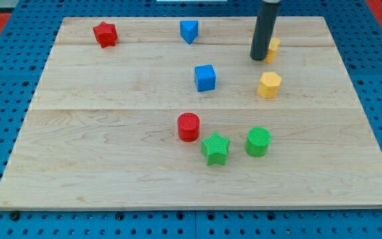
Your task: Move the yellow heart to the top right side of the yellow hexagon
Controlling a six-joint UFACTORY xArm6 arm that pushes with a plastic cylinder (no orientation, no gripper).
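The yellow heart (273, 48) lies near the view's top right, mostly hidden behind my rod. My tip (258, 58) rests on the board against the heart's left side. The yellow hexagon (268, 85) lies just below the heart, a short gap apart, and slightly to the view's left of it.
A wooden board (111, 166) sits on a blue pegboard. A red star (105, 34) and a blue triangle (189, 30) lie along the top. A blue cube (205, 78) is mid-board. A red cylinder (188, 127), green star (215, 148) and green cylinder (258, 142) cluster lower down.
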